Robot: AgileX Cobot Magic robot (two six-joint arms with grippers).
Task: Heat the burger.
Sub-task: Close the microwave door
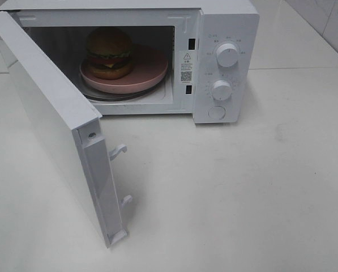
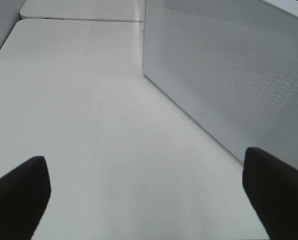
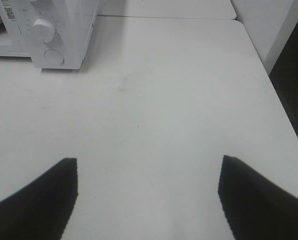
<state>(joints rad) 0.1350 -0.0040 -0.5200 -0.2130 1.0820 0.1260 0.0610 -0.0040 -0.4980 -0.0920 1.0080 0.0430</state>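
Golden-brown domed burger (image 1: 108, 54) (lettuce, tomato visible) on pink plate (image 1: 150, 69); both jaws spread.

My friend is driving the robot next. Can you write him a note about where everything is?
Left gripper: open, empty, above the table beside the door.
Right gripper: open, empty, above the table.
Burger: on the pink plate inside the microwave.
Done: burger is in.
Left: shut the wide-open door, probably then turn a knob to start heating.
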